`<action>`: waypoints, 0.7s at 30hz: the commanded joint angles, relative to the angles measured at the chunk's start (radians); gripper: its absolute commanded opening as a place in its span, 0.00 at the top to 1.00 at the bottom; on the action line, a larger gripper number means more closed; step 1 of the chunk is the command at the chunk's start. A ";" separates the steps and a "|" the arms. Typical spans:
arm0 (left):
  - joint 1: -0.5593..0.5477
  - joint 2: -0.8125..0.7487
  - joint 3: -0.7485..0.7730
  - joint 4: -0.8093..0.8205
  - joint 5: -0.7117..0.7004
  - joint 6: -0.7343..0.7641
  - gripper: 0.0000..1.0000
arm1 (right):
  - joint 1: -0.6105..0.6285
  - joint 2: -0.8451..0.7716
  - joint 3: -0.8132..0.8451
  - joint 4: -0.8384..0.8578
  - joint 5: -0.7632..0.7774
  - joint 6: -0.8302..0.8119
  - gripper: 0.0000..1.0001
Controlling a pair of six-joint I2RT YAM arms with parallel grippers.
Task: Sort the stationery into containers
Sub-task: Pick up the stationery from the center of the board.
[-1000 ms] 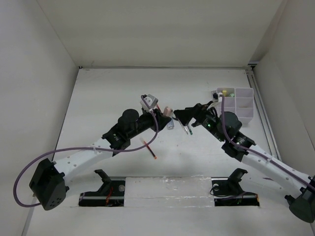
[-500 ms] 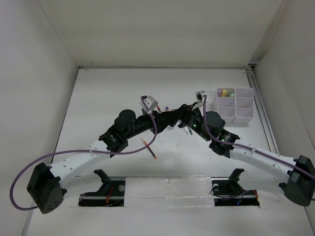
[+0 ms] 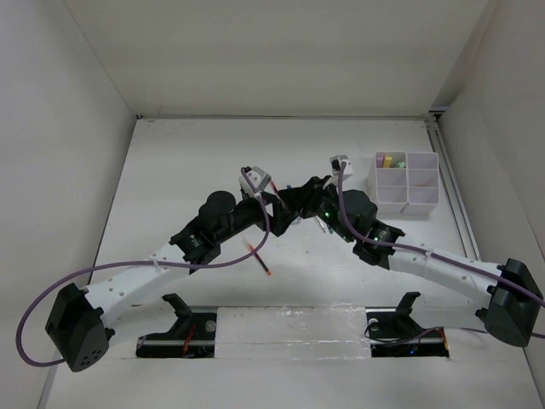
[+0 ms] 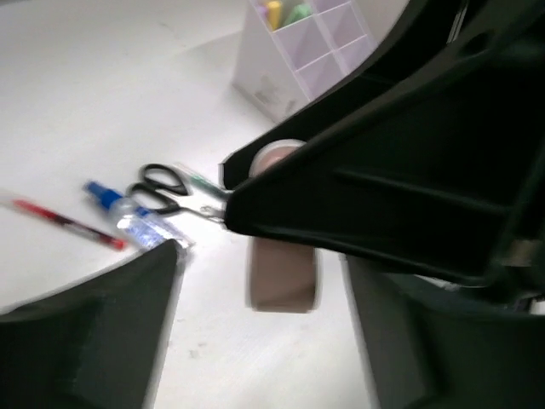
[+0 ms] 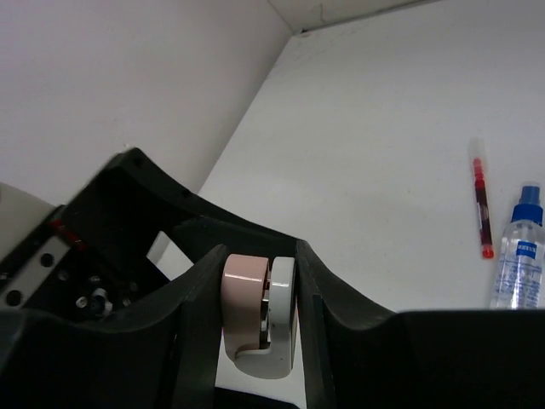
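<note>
Over the table (image 3: 187,170), our right gripper (image 5: 260,298) pinches the pink stick (image 5: 245,290) across its barrel (likely light, stiff, slick); left gripper (image 4: 266,319) gapes around it.

In the left wrist view the pink stick (image 4: 283,277) between the fingers (image 4: 94,341) is blurred, its middle hidden behind the right arm (image 4: 409,170), as are the blade tips of the scissors (image 4: 166,189).

Bare white walls (image 3: 281,51) box in a plain white worktop (image 3: 187,153), one rising far beyond the left hand (image 3: 283,207), one to either side. Light is soft, even.
</note>
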 commanded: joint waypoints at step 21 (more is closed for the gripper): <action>0.002 -0.108 0.083 -0.275 -0.284 -0.270 0.00 | -0.448 0.002 0.046 0.012 -0.238 -0.507 1.00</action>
